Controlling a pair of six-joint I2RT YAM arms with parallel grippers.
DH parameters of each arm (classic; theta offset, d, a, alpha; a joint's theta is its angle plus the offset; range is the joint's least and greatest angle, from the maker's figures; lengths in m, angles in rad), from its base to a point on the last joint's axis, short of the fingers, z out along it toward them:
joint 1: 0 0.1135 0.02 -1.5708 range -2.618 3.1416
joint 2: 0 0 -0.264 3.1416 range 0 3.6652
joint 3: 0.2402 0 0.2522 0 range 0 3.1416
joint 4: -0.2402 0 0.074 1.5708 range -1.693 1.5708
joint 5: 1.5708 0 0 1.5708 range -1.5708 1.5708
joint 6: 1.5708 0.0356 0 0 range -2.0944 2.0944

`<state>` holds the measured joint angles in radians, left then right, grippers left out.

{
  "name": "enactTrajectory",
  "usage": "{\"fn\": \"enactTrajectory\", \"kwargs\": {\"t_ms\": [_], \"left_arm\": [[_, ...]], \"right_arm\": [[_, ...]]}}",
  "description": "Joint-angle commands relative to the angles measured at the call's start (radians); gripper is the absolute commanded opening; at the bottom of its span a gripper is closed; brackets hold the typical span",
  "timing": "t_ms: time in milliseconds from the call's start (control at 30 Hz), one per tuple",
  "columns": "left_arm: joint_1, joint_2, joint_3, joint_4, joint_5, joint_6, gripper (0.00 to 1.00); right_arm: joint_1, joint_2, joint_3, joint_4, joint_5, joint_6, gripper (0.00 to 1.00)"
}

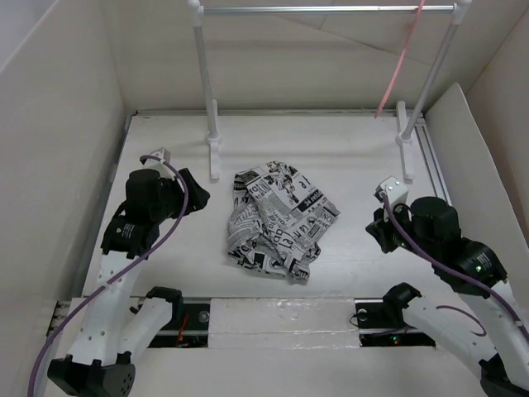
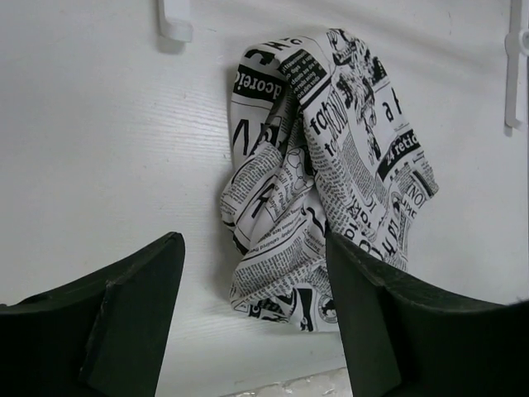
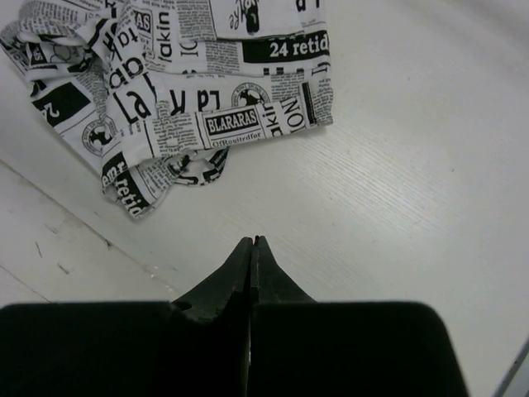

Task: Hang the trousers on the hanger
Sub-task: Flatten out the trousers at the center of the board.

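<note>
The trousers (image 1: 277, 218), white cloth with black newspaper print, lie crumpled in a heap on the white table between the two arms. They also show in the left wrist view (image 2: 331, 165) and in the right wrist view (image 3: 165, 91). The pale pink hanger (image 1: 401, 59) hangs from the right end of the silver bar at the back. My left gripper (image 1: 197, 197) is open and empty, left of the heap; its fingers are well above the table. My right gripper (image 1: 374, 225) is shut and empty, right of the heap (image 3: 252, 241).
A rack with two white posts (image 1: 204, 91) and a silver bar (image 1: 326, 10) stands at the back. White walls (image 1: 50, 124) close in the left, right and back. A rail (image 1: 281, 318) runs along the near edge by the arm bases.
</note>
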<state>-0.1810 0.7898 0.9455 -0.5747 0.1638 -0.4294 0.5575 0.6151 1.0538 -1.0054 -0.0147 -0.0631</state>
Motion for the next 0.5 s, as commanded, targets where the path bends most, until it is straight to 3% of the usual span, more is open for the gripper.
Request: {"fn": "enactTrajectory", "kwargs": {"t_ms": [0, 33, 100, 133, 167, 200, 233, 267, 300, 333, 367, 433, 467], "left_arm": [[0.003, 0.022, 0.007, 0.018, 0.046, 0.018, 0.64], [0.003, 0.028, -0.014, 0.025, 0.072, 0.032, 0.42], [0.003, 0.052, -0.069, 0.067, 0.117, 0.058, 0.21], [-0.006, 0.075, -0.086, 0.071, 0.141, 0.055, 0.04], [-0.006, 0.142, -0.082, 0.078, 0.166, 0.061, 0.01], [-0.04, 0.201, -0.032, 0.122, 0.117, 0.067, 0.0], [-0.082, 0.201, 0.013, 0.122, 0.026, 0.067, 0.0], [-0.13, 0.257, 0.059, 0.134, -0.068, 0.064, 0.01], [-0.174, 0.297, 0.12, 0.125, -0.143, 0.045, 0.03], [-0.257, 0.334, 0.225, 0.118, -0.271, 0.026, 0.17], [-0.291, 0.398, 0.257, 0.111, -0.311, 0.008, 0.27], [-0.343, 0.436, 0.254, 0.081, -0.352, -0.104, 0.41], [-0.356, 0.418, 0.209, 0.079, -0.354, -0.155, 0.43]], "right_arm": [[0.007, 0.02, -0.049, 0.048, -0.028, -0.001, 0.0], [0.007, 0.026, -0.061, 0.057, -0.024, 0.0, 0.0], [0.007, 0.052, -0.092, 0.091, -0.013, 0.0, 0.0], [0.007, 0.063, -0.098, 0.103, -0.013, -0.001, 0.0], [0.007, 0.092, -0.101, 0.126, -0.014, -0.001, 0.01], [-0.004, 0.125, -0.103, 0.148, -0.019, -0.003, 0.13], [-0.004, 0.126, -0.101, 0.148, -0.021, -0.004, 0.13], [-0.004, 0.142, -0.1, 0.169, -0.024, -0.006, 0.27], [-0.016, 0.185, -0.098, 0.178, -0.037, -0.009, 0.35], [-0.034, 0.208, -0.104, 0.192, -0.051, -0.026, 0.43], [-0.045, 0.231, -0.113, 0.229, -0.066, -0.035, 0.55], [-0.091, 0.299, -0.142, 0.283, -0.106, -0.056, 0.62], [-0.112, 0.322, -0.185, 0.313, -0.12, -0.058, 0.65]]}}
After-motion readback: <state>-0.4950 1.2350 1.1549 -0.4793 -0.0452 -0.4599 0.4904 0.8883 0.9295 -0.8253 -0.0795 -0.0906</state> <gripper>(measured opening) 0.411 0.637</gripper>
